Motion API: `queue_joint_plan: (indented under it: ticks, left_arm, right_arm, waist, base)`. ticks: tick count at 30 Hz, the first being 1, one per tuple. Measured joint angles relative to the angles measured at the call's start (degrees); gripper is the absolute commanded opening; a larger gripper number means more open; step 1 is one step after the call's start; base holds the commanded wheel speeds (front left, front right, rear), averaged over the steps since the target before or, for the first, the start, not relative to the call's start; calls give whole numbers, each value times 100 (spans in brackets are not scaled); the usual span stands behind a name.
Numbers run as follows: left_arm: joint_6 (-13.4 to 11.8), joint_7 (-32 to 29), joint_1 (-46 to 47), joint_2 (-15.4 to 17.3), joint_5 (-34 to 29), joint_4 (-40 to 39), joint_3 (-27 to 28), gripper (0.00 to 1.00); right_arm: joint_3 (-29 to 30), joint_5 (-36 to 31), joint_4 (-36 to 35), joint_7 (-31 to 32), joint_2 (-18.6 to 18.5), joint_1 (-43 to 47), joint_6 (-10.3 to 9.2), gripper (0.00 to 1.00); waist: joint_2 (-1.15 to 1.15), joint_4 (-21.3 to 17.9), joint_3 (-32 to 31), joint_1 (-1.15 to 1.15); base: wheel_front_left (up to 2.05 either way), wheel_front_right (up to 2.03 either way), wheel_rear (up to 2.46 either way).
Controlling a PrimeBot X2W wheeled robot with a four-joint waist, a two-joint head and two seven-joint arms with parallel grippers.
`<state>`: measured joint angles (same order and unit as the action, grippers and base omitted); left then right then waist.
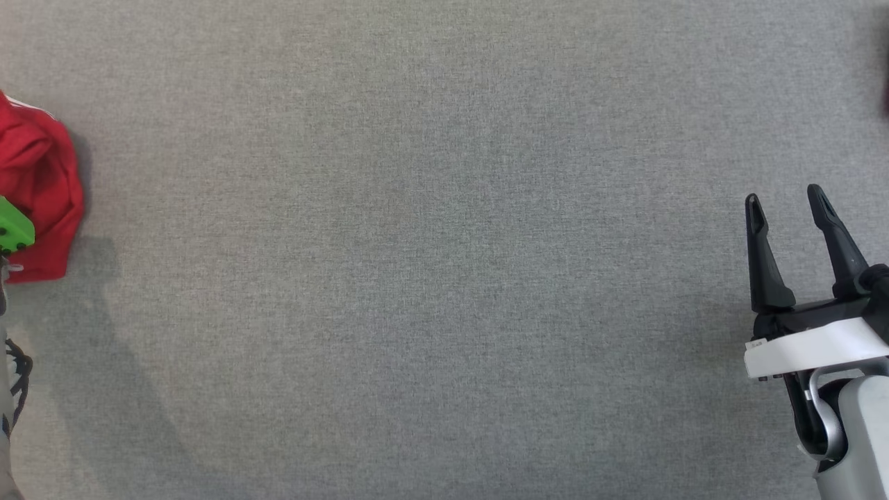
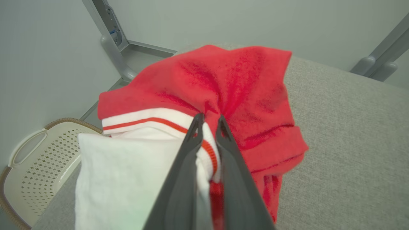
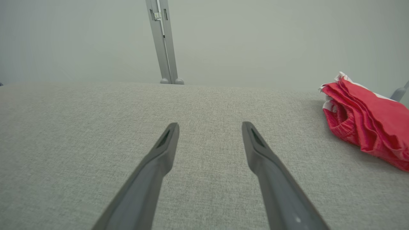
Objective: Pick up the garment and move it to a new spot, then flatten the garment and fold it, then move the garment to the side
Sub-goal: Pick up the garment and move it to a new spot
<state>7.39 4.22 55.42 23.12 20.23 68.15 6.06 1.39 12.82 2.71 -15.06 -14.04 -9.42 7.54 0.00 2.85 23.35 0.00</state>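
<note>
— Where is the piece of clothing?

— The red knitted garment, trimmed in white with a thin red stripe, lies bunched up at the left edge of the grey woven surface. In my head view only part of it shows, cut off by the frame. A small bright green part overlaps its lower half there.

— And your left pincer?

— My left pincer is pressed nearly together and pinching the garment. The two dark fingers meet at a fold where the red knit joins the striped trim, and cloth is caught between them. A plain white panel of cloth sits just on the near side of that trim. I cannot tell whether it belongs to the same garment.

— What lies beyond it?

— Past the corner of the surface, lower down, stands a cream perforated plastic basket with a brown rim. A grey metal post rises before the pale wall.

— And the right side?

— My right pincer is spread wide and holds nothing. It hangs over bare grey weave at the right, well apart from the garment. From that wrist another red garment shows far off to one side, its folded layers stacked and its white edge facing the wall.
</note>
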Motion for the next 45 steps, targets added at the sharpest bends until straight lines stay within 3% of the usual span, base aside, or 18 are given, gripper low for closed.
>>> queue_joint_plan:
  ticks: [12,20,32,45]
  left_arm:
    - [0,749,433,83,-101,-725,-608,0]
    - [0,789,777,-87,-101,-1615,-1228,0]
    - [1,232,1144,-811,92,-3086,-2274,0]
    - [10,215,925,-1847,254,-3571,-3384,0]
  right_arm:
    - [-119,96,187,0,291,38,0,100]
    - [-127,164,261,0,532,129,0,100]
    - [-147,219,321,0,893,224,-1,100]
    - [-103,272,376,0,1046,216,-1,100]
  waist:
    - [0,-4,-550,0]
    - [0,-313,-818,0]
    - [0,-1117,-992,0]
    - [0,-1828,-992,0]
  base:
    - [0,0,0]
    - [0,0,0]
    - [0,0,0]
    - [0,0,0]
